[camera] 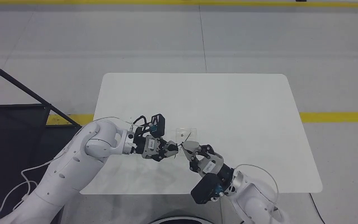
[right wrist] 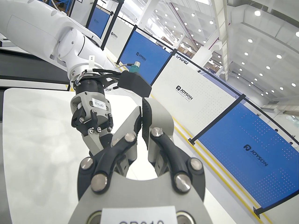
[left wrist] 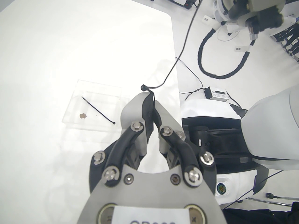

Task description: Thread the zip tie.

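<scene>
**Zip tie pinched near its head in the left jaws, strap arcing away toward the right arm**

The left gripper (left wrist: 150,103) has its jaws closed on a black zip tie (left wrist: 184,38) just behind the head (left wrist: 143,86), which pokes out past the tips. From there the strap sweeps off in a long curve out of view. In the top view the right gripper (camera: 187,150) sits just at 3 o'clock of the left, jaws pressed together. Whether they pinch the tail cannot be told. Threading likely turns on bringing that tail back to the head. A second zip tie (left wrist: 97,109) lies in a clear tray (left wrist: 98,87) on the counter (camera: 240,106), at 12 o'clock.
</scene>
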Tool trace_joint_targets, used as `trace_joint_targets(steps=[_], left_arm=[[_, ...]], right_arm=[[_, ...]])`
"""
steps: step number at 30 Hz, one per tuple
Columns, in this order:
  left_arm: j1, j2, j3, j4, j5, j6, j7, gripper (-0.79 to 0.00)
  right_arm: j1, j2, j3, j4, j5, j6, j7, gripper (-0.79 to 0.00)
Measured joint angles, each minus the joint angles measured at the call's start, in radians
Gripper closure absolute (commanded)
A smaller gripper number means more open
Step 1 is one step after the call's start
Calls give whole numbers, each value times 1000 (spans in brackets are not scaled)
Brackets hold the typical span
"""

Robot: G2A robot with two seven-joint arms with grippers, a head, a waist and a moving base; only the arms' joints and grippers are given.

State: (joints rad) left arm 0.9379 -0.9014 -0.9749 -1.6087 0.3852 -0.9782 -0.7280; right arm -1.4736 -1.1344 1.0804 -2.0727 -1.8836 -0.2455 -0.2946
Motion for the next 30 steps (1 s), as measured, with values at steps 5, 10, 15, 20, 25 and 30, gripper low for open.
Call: trace_joint_targets(steps=[5,10,15,20,25,30], left_arm=[[0,0,0,0,0,0,0,0],[0,0,0,0,0,0,0,0],[0,0,0,0,0,0,0,0],[0,0,0,0,0,0,0,0],[0,0,0,0,0,0,0,0],[0,0,0,0,0,0,0,0]], right_arm=[[-1,-2,-3,-2,-8,19,9,0],[-5,-5,-7,-2,-21,44,7,0],[-6,-6,-8,-2,-23,46,10,0],[-8,-8,-7,-1,-25,56,16,0],[-8,-9,-9,0,-29,50,18,0],[1,-8,-14,1,-41,7,20,0]])
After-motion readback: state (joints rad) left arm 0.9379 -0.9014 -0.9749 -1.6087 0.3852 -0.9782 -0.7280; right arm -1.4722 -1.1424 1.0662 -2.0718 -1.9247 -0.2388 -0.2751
